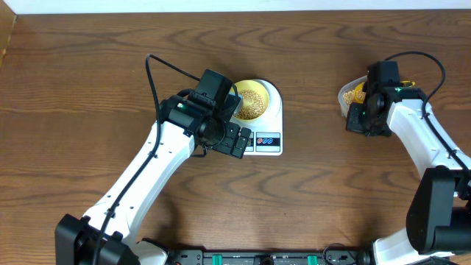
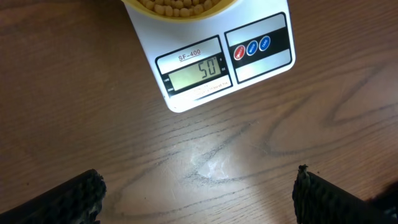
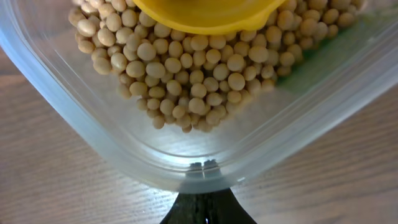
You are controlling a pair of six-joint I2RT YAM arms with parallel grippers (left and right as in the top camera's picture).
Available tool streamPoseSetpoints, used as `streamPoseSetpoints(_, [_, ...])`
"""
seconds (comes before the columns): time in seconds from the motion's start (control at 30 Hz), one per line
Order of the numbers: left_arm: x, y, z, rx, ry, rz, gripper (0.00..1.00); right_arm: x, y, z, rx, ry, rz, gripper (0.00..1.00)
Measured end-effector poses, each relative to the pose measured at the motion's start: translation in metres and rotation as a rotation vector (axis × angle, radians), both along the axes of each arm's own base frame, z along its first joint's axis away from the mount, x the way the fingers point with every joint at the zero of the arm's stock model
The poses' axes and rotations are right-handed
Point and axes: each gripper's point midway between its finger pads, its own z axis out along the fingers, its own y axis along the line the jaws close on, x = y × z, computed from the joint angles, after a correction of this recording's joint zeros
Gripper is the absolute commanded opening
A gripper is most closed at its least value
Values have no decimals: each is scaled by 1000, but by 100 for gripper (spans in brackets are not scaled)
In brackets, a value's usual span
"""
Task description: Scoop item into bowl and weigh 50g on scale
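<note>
The pale yellow bowl (image 1: 259, 83) stands on the white scale (image 1: 274, 140), filled with tan beans (image 1: 250, 103). In the left wrist view the scale (image 2: 261, 65) fills the top and its display (image 2: 196, 71) reads 50; the bowl's rim (image 2: 186, 17) and beans (image 2: 177, 5) show at the edge. My left gripper (image 2: 199, 199) hangs open over bare wood in front of the scale, nothing between its fingers (image 2: 74, 199). My right gripper (image 3: 203, 165) is shut, its tips showing through the rim of the clear tub (image 3: 124, 143) of beans (image 3: 199, 74).
A bright yellow scoop (image 3: 205, 15) lies in the tub on the beans. In the overhead view the tub (image 1: 344, 96) sits at the right, partly under my right gripper (image 1: 362, 118). My left gripper (image 1: 234, 140) covers the scale's left front.
</note>
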Motion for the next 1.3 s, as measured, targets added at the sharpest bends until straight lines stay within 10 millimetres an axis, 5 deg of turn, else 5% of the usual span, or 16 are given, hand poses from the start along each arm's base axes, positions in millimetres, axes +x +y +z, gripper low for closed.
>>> streamPoseSetpoints(0.4, [0,0,0,0,0,0,98,-37,20,10,114,169,26,5])
streamPoseSetpoints(0.53, [0,0,0,0,0,0,98,-26,25,46,137,153,54,34])
streamPoseSetpoints(0.6, [0,0,0,0,0,0,98,-15,26,63,143,111,63,74])
streamPoseSetpoints(0.67, [0,0,0,0,0,0,98,-8,27,71,146,84,68,99])
streamPoseSetpoints(1.3, [0,0,0,0,0,0,98,-10,32,73,177,92,77,99])
